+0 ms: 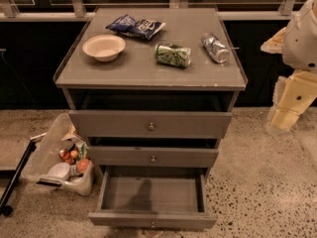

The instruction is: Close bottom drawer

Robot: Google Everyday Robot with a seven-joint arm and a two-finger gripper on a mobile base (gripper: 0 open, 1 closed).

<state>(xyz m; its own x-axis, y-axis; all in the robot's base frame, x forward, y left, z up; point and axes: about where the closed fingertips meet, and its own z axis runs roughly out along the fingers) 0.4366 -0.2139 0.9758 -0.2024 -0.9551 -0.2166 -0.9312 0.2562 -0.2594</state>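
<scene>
The bottom drawer (151,195) is the lowest of three grey drawers and stands pulled far out, its shallow grey tray empty. Its flat front (124,218) faces me at the lower edge of the camera view, with a small brass knob (152,225). The middle drawer front (188,156) and the top drawer front (109,124) sit above it. My arm's white and cream links hang at the right edge, and my gripper (290,108) is to the right of the cabinet above top-drawer height, well apart from the bottom drawer.
On the cabinet top (148,68) lie a white bowl (104,47), a blue chip bag (136,27), a green can (173,54) and a silver can (215,47). A clear bin (49,155) with food items stands on the floor left of the cabinet. Speckled floor lies to the right.
</scene>
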